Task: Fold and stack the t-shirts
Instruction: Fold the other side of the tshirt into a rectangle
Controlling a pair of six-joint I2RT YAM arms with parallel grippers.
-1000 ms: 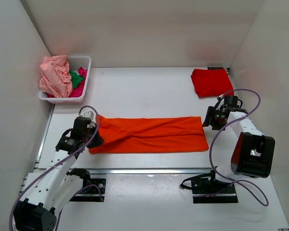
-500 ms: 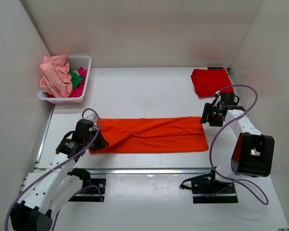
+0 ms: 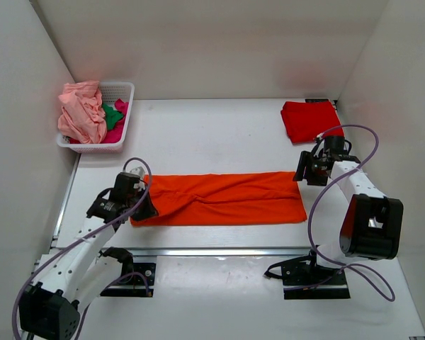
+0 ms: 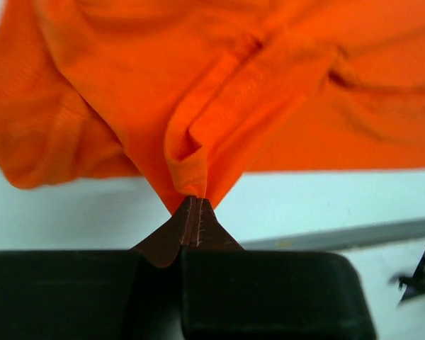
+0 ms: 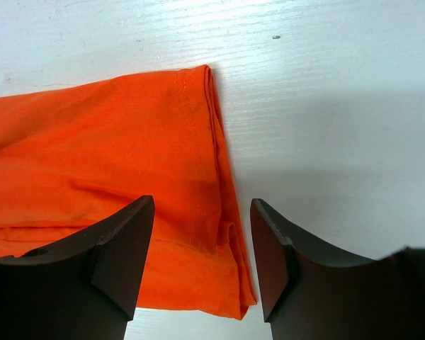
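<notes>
Bright orange short-sleeved cloth t-shirt [image 3: 223,198] lies on the white table [image 3: 212,134] as a long left-right strip, near-centre, already folded lengthwise.

Left gripper [image 4: 196,212] is clenched on a small bunched tuck of cloth at the strip's left end. Only the very fingertips bite.

Right gripper [image 5: 202,202] is released and holds nothing. Its jaws stand apart and straddle the strip's right edge at the far corner, above the hem.

Risks:
- The left pinch is thin, so a pull may slip it off, or drag up one layer only and open the lengthwise fold.
- The right jaws sit right at the edge. On closing they may catch just the top layer, or miss the cloth and nip the table.
- With one end held and the other free, a lift would be uneven, skewing the strip and deepening the creases left of centre.
- I cannot tell how many layers the left jaws hold.

Red folded t-shirt [image 3: 310,120] sits far right, apart from the strip; a sloppy carry could knock it. Pale pink [image 3: 81,113], green [image 3: 113,115] and magenta [image 3: 117,134] shirts wait in the white mesh plastic basket [image 3: 124,95], far left.
</notes>
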